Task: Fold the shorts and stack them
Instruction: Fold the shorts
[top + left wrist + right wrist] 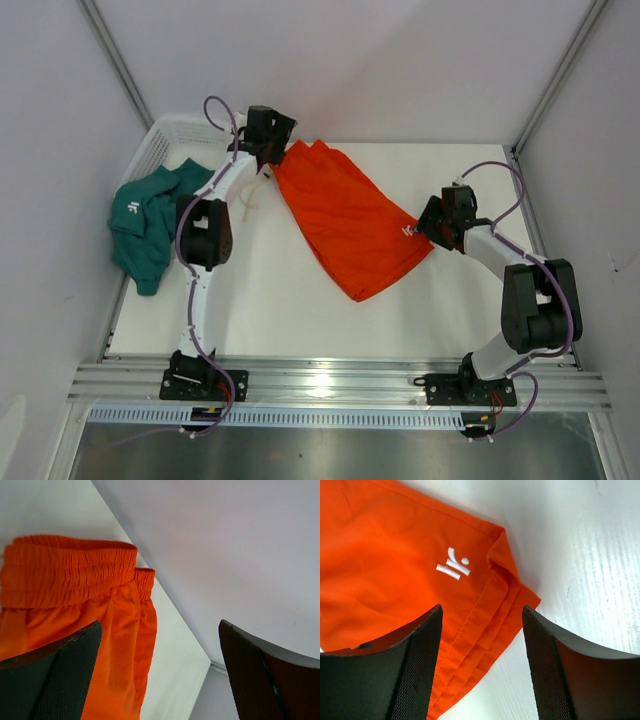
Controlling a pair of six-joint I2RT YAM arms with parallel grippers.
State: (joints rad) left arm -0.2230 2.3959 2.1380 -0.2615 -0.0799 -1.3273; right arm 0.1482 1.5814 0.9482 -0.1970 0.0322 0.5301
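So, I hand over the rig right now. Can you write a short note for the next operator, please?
Left gripper: open, holding nothing, at the waistband end of the orange shorts.
Right gripper: open, holding nothing, over the hem corner of the same pair.
Orange shorts: lying diagonally on the table, apparently folded in half lengthwise.
Teal shorts: crumpled at the left by the white basket, not folded.
Left to do: finish the orange fold if needed, fold the teal pair, stack both.

open table point(270, 310) before orange shorts point(350, 225), basket point(160, 140) blocking far left
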